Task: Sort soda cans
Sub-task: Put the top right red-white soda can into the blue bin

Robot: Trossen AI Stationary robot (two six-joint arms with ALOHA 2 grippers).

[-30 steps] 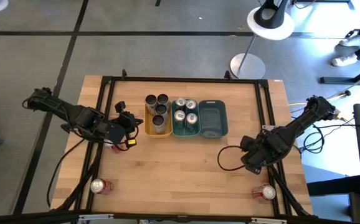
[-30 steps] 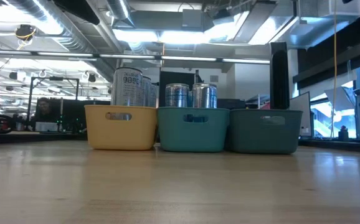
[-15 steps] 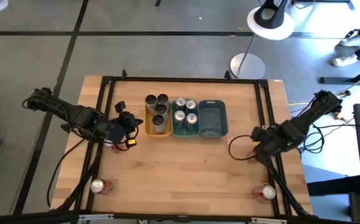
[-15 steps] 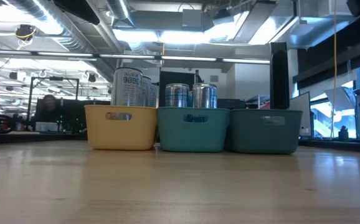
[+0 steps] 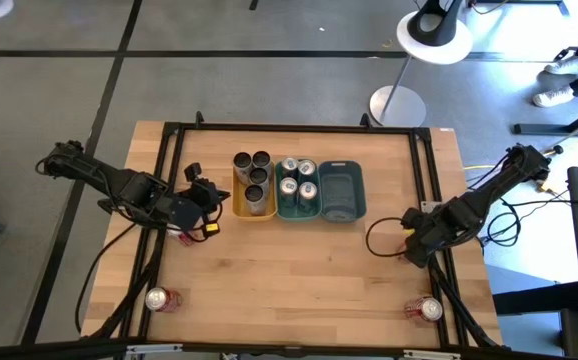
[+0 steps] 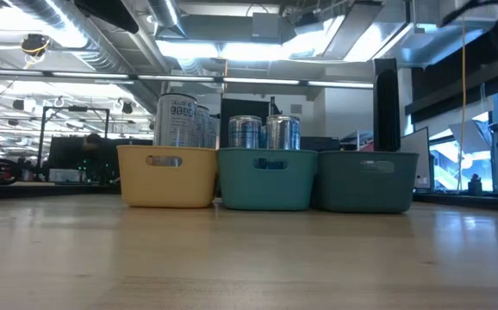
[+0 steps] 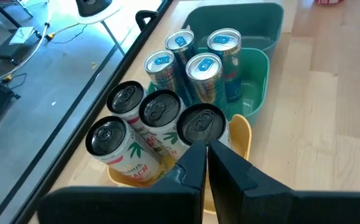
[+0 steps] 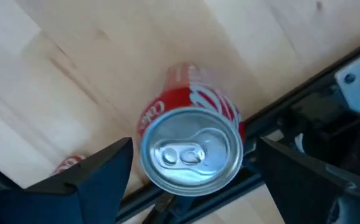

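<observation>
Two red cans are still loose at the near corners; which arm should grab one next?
Right. Its open hand is already above another red can, farther back than the one at the near right corner, fingers either side. The left hand, shut, sits beside the yellow bin, away from the near left red can.

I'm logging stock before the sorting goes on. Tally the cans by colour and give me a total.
Dark-topped cans, in the yellow tray: 4
Blue-and-silver cans, in the teal tray: 4
Red cans, loose on the table: 4
Total: 12 cans
</observation>
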